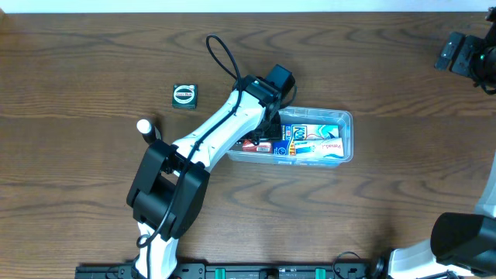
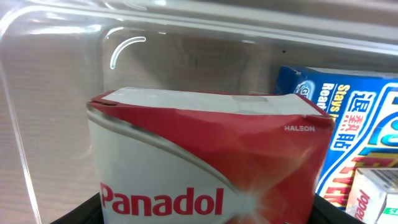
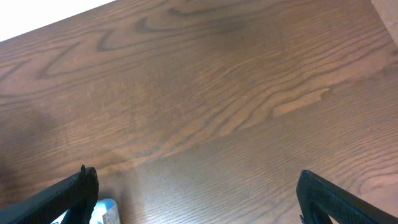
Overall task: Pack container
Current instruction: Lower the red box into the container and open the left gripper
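Here, in the clear rimmed container (image 1: 346, 115), left pincer (image 1: 266, 132) grips a Panadol box (image 2: 205, 155); right pincer (image 3: 196, 179) gapes.

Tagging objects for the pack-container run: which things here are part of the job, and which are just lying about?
Job: container; red Panadol box; blue fever-patch box; white Panadol box, all three in it.
Lying about: small black packet with round logo, on the table outside the container; possibly yet to pack.

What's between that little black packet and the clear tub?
Only the robot's left arm, reaching over bare table toward the container; the overhead view shows it.
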Robot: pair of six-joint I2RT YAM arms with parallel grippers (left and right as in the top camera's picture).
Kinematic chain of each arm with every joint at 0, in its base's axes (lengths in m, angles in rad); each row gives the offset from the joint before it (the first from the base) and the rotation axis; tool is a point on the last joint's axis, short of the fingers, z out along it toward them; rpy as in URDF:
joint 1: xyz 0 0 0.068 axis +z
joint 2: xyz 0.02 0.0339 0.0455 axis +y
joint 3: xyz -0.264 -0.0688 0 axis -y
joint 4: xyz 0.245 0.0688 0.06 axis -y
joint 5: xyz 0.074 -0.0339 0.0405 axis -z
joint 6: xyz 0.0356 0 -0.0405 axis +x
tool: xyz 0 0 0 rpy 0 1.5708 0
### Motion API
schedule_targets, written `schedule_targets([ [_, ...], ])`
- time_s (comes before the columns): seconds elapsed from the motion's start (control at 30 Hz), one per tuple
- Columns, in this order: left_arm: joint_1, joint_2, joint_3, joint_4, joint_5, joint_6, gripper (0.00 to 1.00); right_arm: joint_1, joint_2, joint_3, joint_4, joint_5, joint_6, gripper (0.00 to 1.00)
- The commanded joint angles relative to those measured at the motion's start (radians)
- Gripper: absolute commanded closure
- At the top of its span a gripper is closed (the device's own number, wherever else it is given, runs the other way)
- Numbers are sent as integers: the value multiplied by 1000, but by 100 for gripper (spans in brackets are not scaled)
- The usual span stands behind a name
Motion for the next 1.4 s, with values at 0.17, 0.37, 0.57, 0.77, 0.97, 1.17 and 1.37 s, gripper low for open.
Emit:
schedule_targets([
  [0.17, 1, -13, -53, 46, -6, -7, 31, -2, -9, 9, -1, 6, 13, 1],
  [0.37, 1, -13, -117, 103, -6, -6, 31, -2, -9, 9, -1, 6, 13, 1],
  [0.57, 1, -13, -120, 124, -6, -6, 31, -2, -9, 9, -2, 6, 13, 1],
  [0.77, 1, -13, -132, 146, -9, -7, 31, -2, -9, 9, -1, 6, 13, 1],
  [0.97, 1, -13, -165, 186, -9, -10, 31, -2, -9, 9, -1, 6, 13, 1],
  [1.17, 1, -13, -181, 203, -9, -10, 30, -2, -9, 9, -2, 6, 13, 1],
  [1.37, 1, -13, -181, 203, -9, -10, 18, -2, -9, 9, -2, 6, 13, 1],
])
